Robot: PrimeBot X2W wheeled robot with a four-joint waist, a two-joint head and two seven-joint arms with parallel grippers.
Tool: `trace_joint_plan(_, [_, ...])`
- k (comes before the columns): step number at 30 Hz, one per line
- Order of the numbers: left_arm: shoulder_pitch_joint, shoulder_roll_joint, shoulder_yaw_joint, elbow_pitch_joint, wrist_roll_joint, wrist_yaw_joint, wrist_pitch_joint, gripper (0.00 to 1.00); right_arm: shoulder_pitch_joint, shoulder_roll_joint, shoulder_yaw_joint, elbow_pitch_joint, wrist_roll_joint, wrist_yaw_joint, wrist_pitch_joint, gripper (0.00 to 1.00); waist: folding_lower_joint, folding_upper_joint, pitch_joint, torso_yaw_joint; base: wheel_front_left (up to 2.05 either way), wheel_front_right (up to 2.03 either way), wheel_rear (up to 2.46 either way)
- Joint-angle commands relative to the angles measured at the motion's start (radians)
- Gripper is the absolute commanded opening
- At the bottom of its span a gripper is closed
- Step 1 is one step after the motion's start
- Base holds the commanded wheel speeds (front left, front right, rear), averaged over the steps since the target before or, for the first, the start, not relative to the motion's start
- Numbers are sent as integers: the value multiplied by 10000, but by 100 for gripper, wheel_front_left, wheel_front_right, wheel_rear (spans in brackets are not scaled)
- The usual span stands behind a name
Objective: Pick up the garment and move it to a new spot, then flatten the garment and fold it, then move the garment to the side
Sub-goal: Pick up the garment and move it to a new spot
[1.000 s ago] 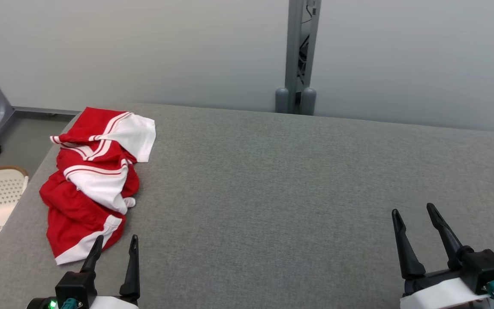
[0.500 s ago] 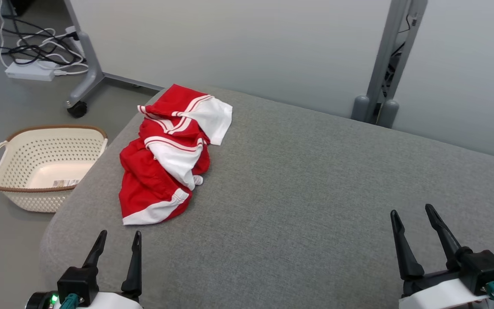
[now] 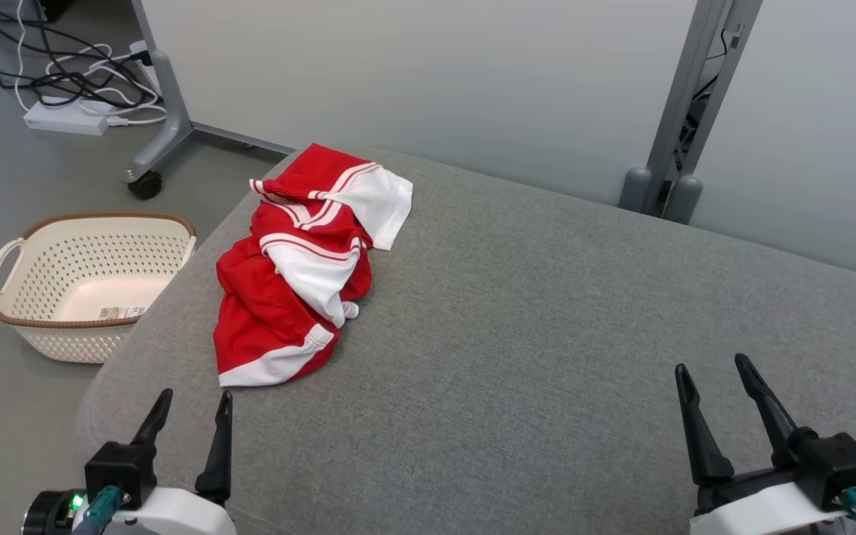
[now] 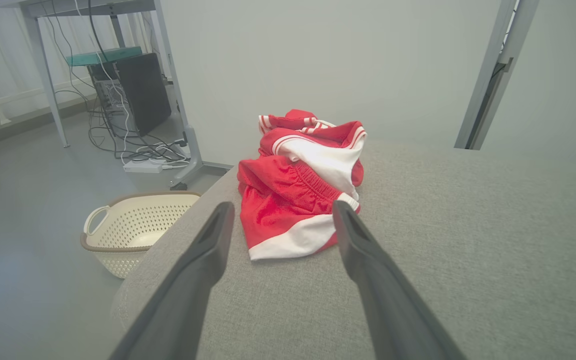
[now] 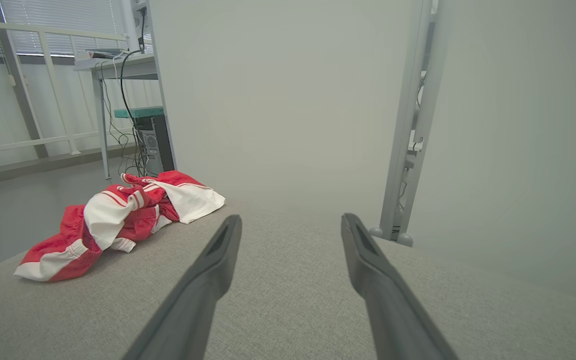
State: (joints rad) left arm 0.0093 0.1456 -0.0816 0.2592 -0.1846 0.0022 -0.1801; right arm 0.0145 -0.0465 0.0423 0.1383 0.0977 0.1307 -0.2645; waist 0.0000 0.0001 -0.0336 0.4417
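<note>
On floor far L, cream basket (image 3: 64, 345) sits beside grey padded surface (image 3: 532, 334). Red/white garment (image 3: 279, 327) lies crumpled near surface's L edge, nothing touching it. L gripper (image 3: 196, 394) hovers near garment's front hem, fingers spread, empty. R gripper (image 3: 710, 364) is well apart at lower R, also spread, empty.

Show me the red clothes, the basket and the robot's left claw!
garment (image 3: 309, 271), head view, white middle panel.
basket (image 3: 64, 343), head view, holed front wall.
left gripper (image 3: 198, 394), head view, midway between its fingertips.
</note>
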Motion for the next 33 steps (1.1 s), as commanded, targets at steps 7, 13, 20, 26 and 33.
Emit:
trace_joint_plan(7, [-1126, 570, 191, 7, -242, -200, 943, 100, -55, -72, -50, -51, 61, 1, -24, 100, 0, -1, 119, -298, 0, 0, 0])
trace_joint_plan(13, [-2423, 1061, 274, 424, -448, -467, 2083, 100, -237, -69, 24, -156, 206, 1, -24, 100, 0, -1, 459, -541, 0, 0, 0])
trace_joint_plan(20, [-3660, 1507, 243, 1165, -911, -913, 3096, 100, -612, -74, -16, -303, -54, 1, -24, 100, 0, -1, 1317, -859, 0, 0, 0])
trace_joint_plan(26, [-4677, 1932, -207, 2083, -1323, -1230, 4091, 100, -1047, -73, -97, -429, -415, 1, -24, 100, 0, -1, 2202, -1072, 0, 0, 0])
trace_joint_plan(33, [-5375, 2204, -878, 3044, -1809, -1317, 4594, 100, -1441, -74, -80, -496, -774, 1, -24, 100, 0, -1, 2920, -1193, 0, 0, 0])
